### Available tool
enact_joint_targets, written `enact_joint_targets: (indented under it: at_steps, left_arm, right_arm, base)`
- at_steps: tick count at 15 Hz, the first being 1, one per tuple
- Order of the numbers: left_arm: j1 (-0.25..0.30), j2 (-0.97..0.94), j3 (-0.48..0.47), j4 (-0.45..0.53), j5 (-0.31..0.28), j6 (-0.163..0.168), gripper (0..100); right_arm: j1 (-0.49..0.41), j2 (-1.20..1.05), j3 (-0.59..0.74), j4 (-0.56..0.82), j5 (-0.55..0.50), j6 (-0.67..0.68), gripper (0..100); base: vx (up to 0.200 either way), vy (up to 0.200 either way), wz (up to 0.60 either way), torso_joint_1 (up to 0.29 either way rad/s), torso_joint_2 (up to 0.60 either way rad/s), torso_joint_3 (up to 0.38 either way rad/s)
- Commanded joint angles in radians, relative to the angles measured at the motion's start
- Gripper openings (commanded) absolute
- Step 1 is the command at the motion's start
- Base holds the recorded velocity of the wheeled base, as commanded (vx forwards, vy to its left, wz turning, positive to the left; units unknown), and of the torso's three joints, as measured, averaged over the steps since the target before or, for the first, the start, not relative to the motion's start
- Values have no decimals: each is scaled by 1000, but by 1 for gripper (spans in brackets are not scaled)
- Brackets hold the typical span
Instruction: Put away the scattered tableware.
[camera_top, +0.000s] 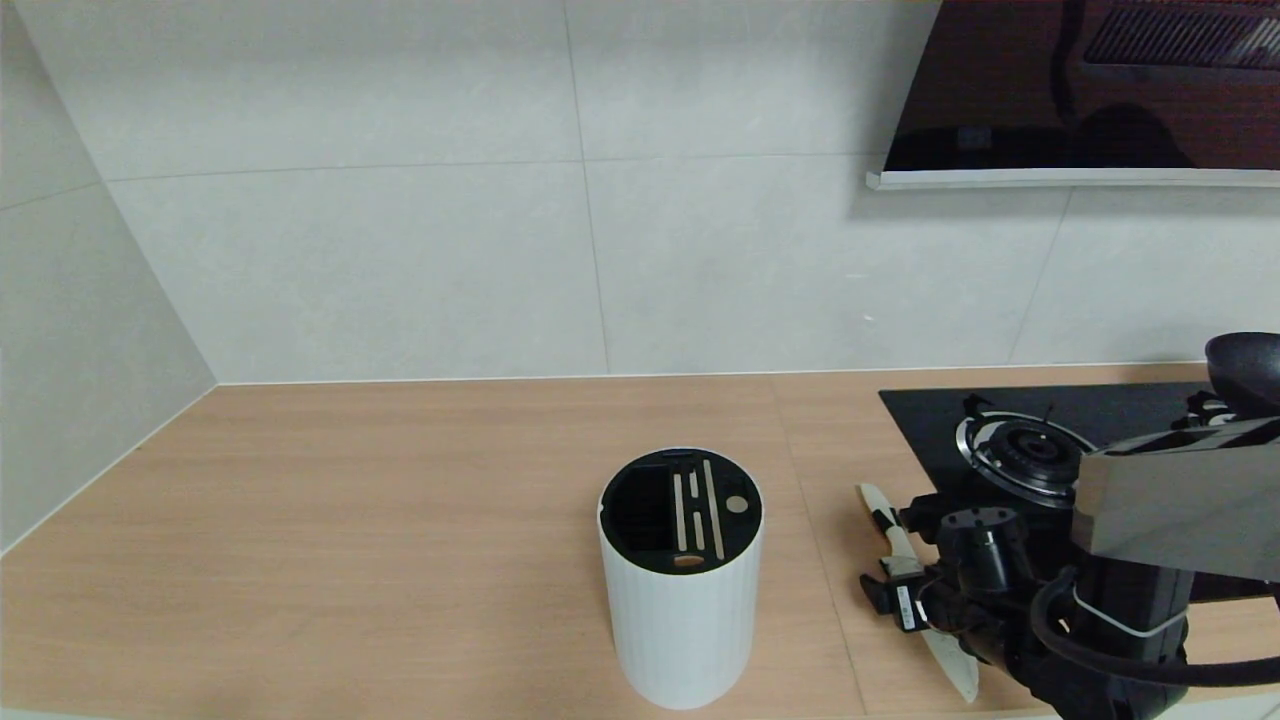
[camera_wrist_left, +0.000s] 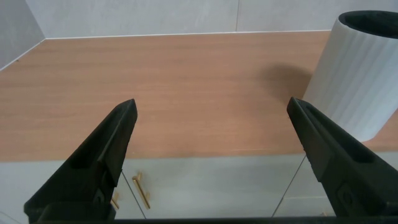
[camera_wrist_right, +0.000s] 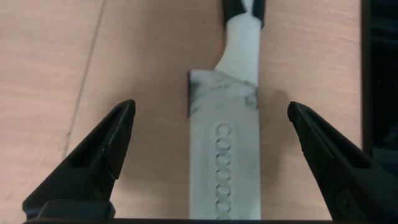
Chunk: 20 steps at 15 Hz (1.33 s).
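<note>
Right claw (camera_wrist_right: 210, 107) wide open, above knife (camera_wrist_right: 225, 149)

The head camera looks forward and down from high up, taking in the counter (camera_top: 400, 500), the wall (camera_top: 400, 250) and the hob (camera_top: 940, 420). The left wrist camera sits low off the counter's front edge, facing across it toward the wall; it shares the holder (camera_wrist_left: 360, 74) with the head view. The right wrist camera looks down at a slant, close over the knife (camera_wrist_right: 227, 155), which the head view also shows.
</note>
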Motion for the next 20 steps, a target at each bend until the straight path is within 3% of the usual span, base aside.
enact_joint_targets:
  at_steps: [1,9,10,20]
  left_arm:
    - [0,0,0,0,0,-1,100]
    - [0,0,0,0,0,1,100]
    - [0,0,0,0,0,1,100]
    - [0,0,0,0,0,1,100]
  right_arm:
    - [-2,5,-6,-2,-7,0,100]
    - [-8,9,-13,0,-8,2,100]
    - [-8,13,-13,0,-8,2,0]
    - [-8,-3,-13,-2,-10,6,0]
  base:
    - [0,0,0,0,0,0]
    - [0,0,0,0,0,0]
    - [0,0,0,0,0,0]
    - [0,0,0,0,0,0]
